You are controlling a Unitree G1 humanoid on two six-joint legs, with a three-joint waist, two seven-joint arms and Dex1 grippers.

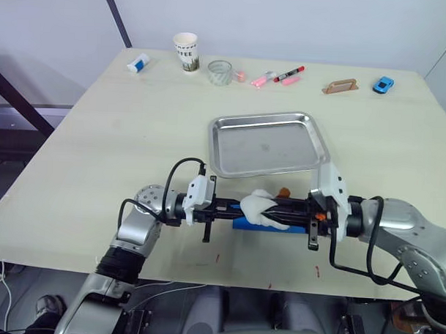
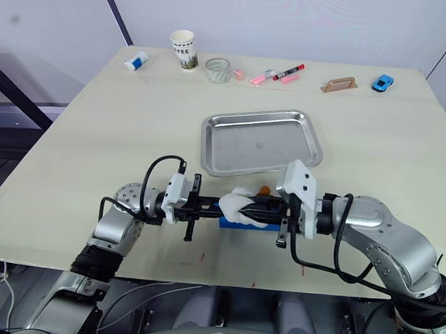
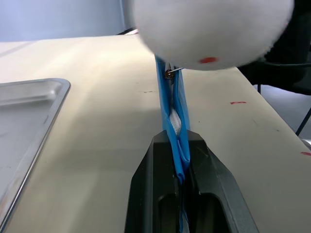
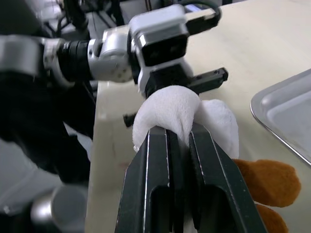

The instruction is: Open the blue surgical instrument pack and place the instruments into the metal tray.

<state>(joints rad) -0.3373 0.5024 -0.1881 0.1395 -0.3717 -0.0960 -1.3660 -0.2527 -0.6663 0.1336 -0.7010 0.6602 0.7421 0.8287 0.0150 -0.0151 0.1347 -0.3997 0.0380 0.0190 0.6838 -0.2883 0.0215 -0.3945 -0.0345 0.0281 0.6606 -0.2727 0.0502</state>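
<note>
Left tool (image 1: 236,208): clamped on a thin blue edge of the blue surgical instrument pack (image 1: 269,223).
Right tool (image 1: 276,211): pinching a white plush toy (image 1: 262,209).
Pack position: near counter (image 1: 99,141) edge, between tools.
Long axis: crosswise, tool to tool.
Metal tray (image 1: 266,143): just beyond, empty.

Both arms are reaching inward across the front of the table, and the two grippers are pointing at each other, tip to tip. The left gripper (image 3: 182,160) is lying level, and its two black fingers (image 3: 214,179) are pressing together on the thin edge of the blue surgical instrument pack (image 3: 170,111). The right gripper (image 4: 180,141) is also lying level, with its fingers (image 4: 206,160) sitting close together around a white fluffy thing (image 4: 167,109)
</note>
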